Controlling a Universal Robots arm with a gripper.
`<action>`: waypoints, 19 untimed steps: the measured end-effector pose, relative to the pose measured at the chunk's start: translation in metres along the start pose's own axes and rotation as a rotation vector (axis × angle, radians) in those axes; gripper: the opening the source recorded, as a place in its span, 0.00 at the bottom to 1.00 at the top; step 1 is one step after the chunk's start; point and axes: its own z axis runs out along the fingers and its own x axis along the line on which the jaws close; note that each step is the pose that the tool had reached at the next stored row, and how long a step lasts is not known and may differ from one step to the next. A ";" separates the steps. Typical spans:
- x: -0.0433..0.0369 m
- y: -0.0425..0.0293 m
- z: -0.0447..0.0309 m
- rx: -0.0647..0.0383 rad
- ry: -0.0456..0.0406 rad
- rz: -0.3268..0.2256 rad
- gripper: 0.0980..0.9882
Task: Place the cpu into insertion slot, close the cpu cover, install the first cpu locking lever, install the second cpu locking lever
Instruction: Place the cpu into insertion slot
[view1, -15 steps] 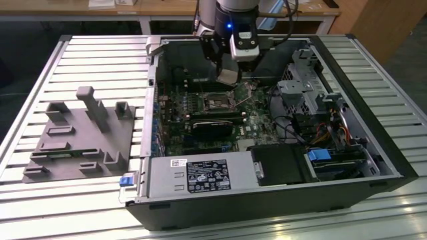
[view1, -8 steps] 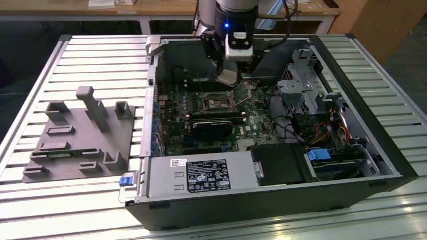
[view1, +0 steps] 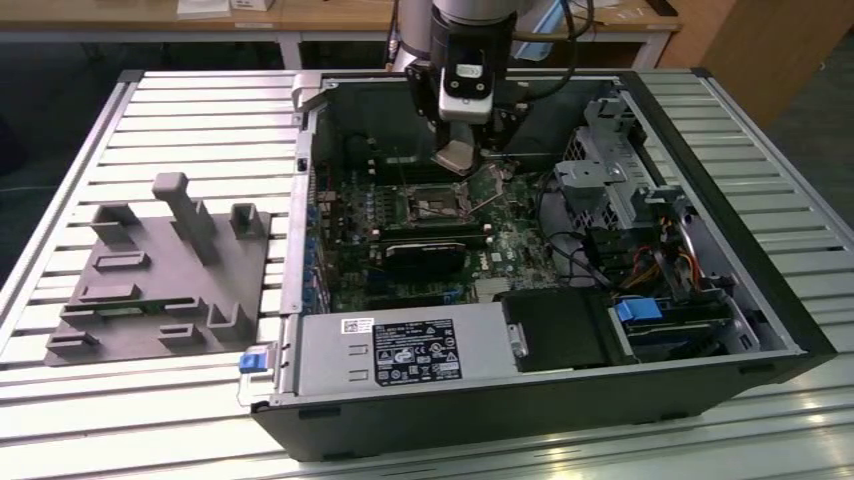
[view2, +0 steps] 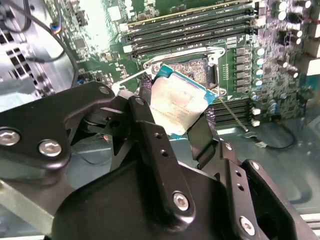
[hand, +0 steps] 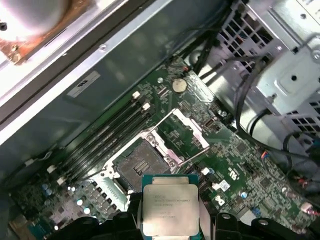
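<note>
My gripper (view1: 458, 158) hangs inside the open computer case, shut on the cpu (view1: 455, 156), a flat square chip with a dull silver top. In the second wrist view the cpu (hand: 170, 207) (view2: 176, 105) sits tilted between the black fingers (view2: 147, 125). It is above the board and apart from it. The insertion slot (hand: 139, 162) (view2: 196, 70) (view1: 434, 206) lies uncovered on the green board, its dark centre showing. The cpu cover (hand: 183, 134), a silvery frame with a window, stands flipped open beside the slot. A thin metal lever (hand: 192, 157) sticks out next to it.
Long black memory slots (hand: 107, 137) run beside the socket. A black block (view1: 424, 255) lies on the board toward the case's front. Cables (view1: 587, 260) and a metal drive cage (view1: 607, 165) fill the exterior view's right. A grey fixture (view1: 160, 270) sits on the slatted table (view1: 200, 110) outside the case.
</note>
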 end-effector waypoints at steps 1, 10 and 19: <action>0.0000 0.0000 0.0000 0.001 -0.0016 0.015 0.50; 0.0000 0.0000 0.0004 0.004 -0.0119 0.145 0.50; 0.0000 -0.0001 0.0006 0.008 -0.0220 0.272 0.50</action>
